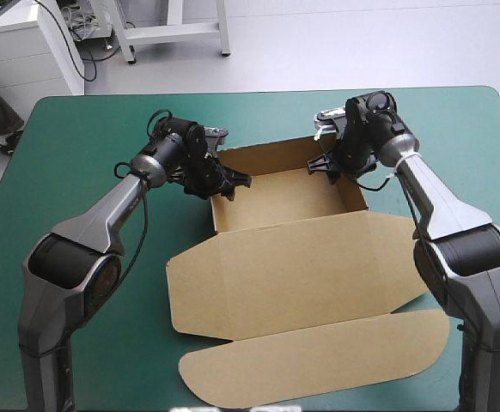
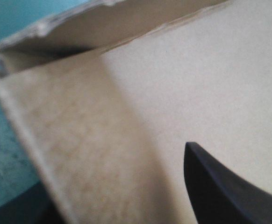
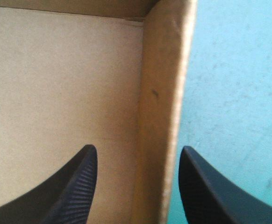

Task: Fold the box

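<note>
The box lies in the middle of the teal-green worktop as an open tray. Its walls are raised at the far end and its lid lies flat toward the near edge. My left end effector is at the tray's far left corner, spread wide. One black finger is inside the tray and the other is mostly hidden beyond the left wall. My right end effector is at the far right corner, also spread. The right wall stands between its fingers, and neither clamps it.
</note>
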Motion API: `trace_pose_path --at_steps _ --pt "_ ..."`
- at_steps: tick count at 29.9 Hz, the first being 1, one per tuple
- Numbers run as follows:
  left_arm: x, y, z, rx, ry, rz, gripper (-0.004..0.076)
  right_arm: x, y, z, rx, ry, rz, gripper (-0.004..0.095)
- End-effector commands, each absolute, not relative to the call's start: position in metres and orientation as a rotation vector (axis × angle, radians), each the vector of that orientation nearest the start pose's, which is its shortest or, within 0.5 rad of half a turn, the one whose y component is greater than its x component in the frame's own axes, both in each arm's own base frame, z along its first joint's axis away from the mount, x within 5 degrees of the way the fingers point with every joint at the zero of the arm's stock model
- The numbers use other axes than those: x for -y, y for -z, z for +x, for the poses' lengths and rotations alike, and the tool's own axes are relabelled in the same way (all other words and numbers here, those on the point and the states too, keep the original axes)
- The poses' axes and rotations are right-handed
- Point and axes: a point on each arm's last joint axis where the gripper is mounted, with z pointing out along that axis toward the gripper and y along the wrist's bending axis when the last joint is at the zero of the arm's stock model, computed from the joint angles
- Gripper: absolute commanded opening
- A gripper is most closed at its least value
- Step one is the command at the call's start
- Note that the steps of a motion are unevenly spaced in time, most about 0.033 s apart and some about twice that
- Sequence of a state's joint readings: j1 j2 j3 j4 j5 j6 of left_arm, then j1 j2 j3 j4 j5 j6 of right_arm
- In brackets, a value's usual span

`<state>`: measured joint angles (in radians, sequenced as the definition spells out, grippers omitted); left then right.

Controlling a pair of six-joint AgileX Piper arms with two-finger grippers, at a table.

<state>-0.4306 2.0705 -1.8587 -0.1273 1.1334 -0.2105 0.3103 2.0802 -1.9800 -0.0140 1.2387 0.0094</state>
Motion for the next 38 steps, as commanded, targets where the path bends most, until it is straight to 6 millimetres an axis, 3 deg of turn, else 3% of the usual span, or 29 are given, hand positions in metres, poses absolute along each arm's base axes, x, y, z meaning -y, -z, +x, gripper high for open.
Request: trace_pose_path --at_steps 1,13,17,20,23,28,33,36,38 --pt "0.199 -0.301 0.395 -2.772 0.361 0.270 0.0424 -0.130 -0.330 0.416 -2.684 -0.044 -0.433 0.0500" --pt "0.193 -0.350 0.392 -2.694 0.315 0.294 0.0424 -0.127 -0.371 0.409 -2.562 -0.059 -0.412 0.0503" --pt "0.188 -0.370 0.384 -2.642 0.319 0.312 0.0424 -0.122 -0.391 0.398 -2.513 -0.043 -0.403 0.0503" --pt "0.181 -0.396 0.369 -2.566 0.309 0.374 0.0421 -0.118 -0.405 0.389 -2.478 -0.029 -0.396 0.0503" --pt "0.171 -0.427 0.349 -2.472 0.314 0.441 0.0356 -0.117 -0.409 0.387 -2.468 -0.026 -0.394 0.0503" --pt "0.148 -0.486 0.298 -2.272 0.297 0.561 -0.0006 -0.119 -0.403 0.390 -2.487 -0.048 -0.398 0.0502" --pt "0.120 -0.529 0.236 -2.112 0.292 0.619 -0.0008 -0.123 -0.387 0.400 -2.526 -0.047 -0.395 0.0502" --pt "0.104 -0.538 0.198 -2.056 0.299 0.665 -0.0008 -0.125 -0.376 0.406 -2.552 -0.053 -0.400 0.0502" --pt "0.094 -0.533 0.176 -2.050 0.285 0.689 -0.0008 -0.126 -0.368 0.410 -2.569 -0.044 -0.403 0.0502"
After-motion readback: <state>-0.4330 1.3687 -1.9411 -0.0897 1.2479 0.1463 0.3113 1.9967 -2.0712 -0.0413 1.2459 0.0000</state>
